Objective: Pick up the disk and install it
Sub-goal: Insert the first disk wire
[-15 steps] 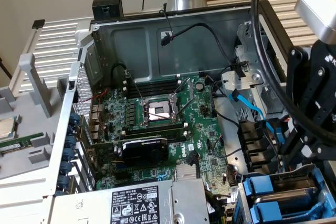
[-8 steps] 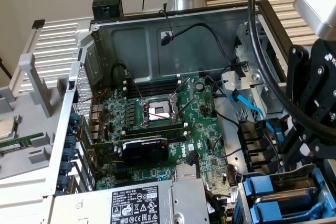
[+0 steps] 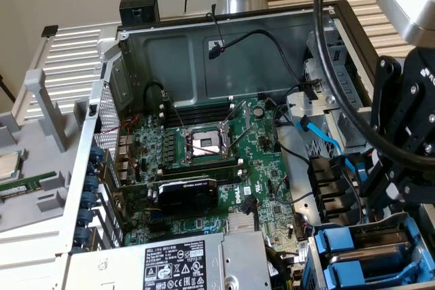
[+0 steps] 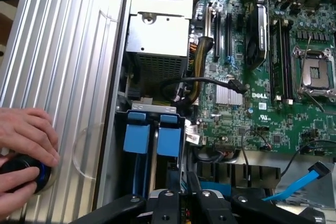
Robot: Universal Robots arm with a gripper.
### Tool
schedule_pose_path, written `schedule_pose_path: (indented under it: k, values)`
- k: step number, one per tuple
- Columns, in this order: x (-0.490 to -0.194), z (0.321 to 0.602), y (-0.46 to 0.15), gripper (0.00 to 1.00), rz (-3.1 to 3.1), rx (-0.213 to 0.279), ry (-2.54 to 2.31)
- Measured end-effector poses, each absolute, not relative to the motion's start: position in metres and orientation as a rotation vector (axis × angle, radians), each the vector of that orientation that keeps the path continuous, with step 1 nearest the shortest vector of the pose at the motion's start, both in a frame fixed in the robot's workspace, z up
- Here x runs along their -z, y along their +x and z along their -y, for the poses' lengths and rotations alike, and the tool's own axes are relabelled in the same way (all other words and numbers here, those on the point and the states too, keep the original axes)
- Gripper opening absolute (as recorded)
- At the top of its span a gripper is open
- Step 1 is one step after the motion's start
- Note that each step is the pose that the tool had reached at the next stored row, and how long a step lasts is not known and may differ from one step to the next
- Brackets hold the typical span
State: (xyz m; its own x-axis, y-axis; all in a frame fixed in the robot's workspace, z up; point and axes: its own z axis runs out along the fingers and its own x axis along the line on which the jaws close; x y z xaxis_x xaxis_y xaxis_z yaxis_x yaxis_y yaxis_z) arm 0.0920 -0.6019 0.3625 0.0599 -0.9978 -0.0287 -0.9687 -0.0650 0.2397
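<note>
Over the drive cage (image 3: 308,261) at the exterior view's right hangs the gripper (image 3: 378,172); whether its fingers are apart or together cannot be told. The disk (image 3: 387,237) appears seated in that cage, just beside another blue-railed tray (image 3: 393,269).

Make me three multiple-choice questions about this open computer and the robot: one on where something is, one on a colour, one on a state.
1. Where is the end effector in the exterior view?
A) far left
B) the exterior view's right, by the blue drive trays
C) dead centre
2. What colour is the flat cable?
A) green
B) blue
C) pink
3. The processor socket is:
A) uncovered
B) under a heatsink
C) under a fan
Answers: B, it hangs by the trays; B, a blue ribbon runs beside the drive cage; A, the socket is bare, with no cooler on it.
</note>
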Motion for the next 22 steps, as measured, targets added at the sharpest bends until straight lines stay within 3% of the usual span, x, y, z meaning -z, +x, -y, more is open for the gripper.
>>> schedule_pose_path:
  k: [22]
  values:
    - [-0.3618, 0.6019, 0.0966, 0.17, 2.087, 0.309, 2.098]
